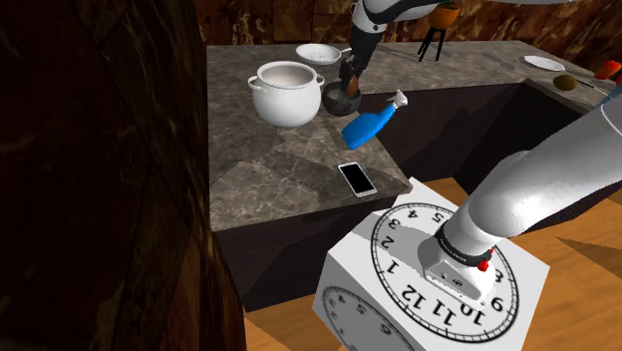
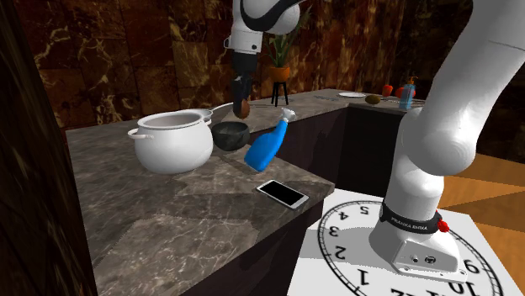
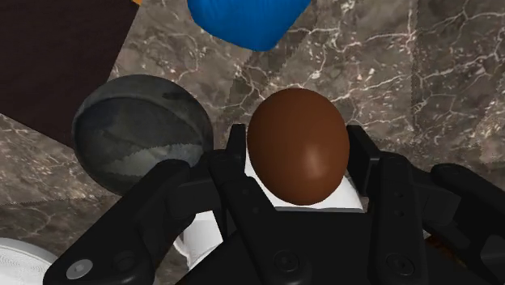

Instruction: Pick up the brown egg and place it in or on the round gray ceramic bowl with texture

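Black two-finger gripper (image 3: 298,166) on a white robot arm, pointing down, its fingers (image 3: 235,154) closed around a brown egg (image 3: 298,138) and clasping it from both sides. The egg is lifted off the counter and hangs higher than a round, dark grey, mottled bowl (image 3: 142,133). In the wrist view it sits just beside the bowl rather than squarely over it. In the second exterior view it appears above the bowl's rim on the right side.

The bowl stands upright on a grey marble counter (image 2: 168,219). A large white pot (image 2: 174,143) with two handles stands just beside the bowl, on its left in the second exterior view. A blue spray bottle (image 2: 267,145) with a white nozzle lies tilted on the bowl's other side, close to it. A white-edged phone (image 2: 283,193) with a dark screen lies flat farther from the bowl, beyond the bottle, near the counter's corner. A potted plant (image 2: 280,71) on a small dark stand sits well behind the bowl. The arm's white box stand (image 1: 399,299), printed with clock faces, is well apart from the bowl, off the counter.
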Tool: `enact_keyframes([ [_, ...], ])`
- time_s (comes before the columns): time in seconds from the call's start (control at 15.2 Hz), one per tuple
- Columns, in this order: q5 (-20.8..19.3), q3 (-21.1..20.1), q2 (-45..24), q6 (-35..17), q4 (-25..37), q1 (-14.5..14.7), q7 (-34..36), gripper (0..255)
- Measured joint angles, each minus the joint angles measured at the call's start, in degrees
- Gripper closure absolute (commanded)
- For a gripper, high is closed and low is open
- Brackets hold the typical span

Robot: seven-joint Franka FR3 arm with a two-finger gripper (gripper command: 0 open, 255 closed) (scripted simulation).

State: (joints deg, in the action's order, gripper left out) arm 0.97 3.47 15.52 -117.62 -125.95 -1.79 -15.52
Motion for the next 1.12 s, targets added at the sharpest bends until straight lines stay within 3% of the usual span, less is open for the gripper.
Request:
enact_keyframes([
  [0.59,2.3,5.1,-16.2,2.0,17.8,-3.3,-9.2,255],
  [0.86,4.1,6.6,-24.5,5.3,29.0,-5.2,-12.9,255],
  [1.12,4.9,6.9,-27.1,3.2,29.4,-6.0,-14.3,255],
])
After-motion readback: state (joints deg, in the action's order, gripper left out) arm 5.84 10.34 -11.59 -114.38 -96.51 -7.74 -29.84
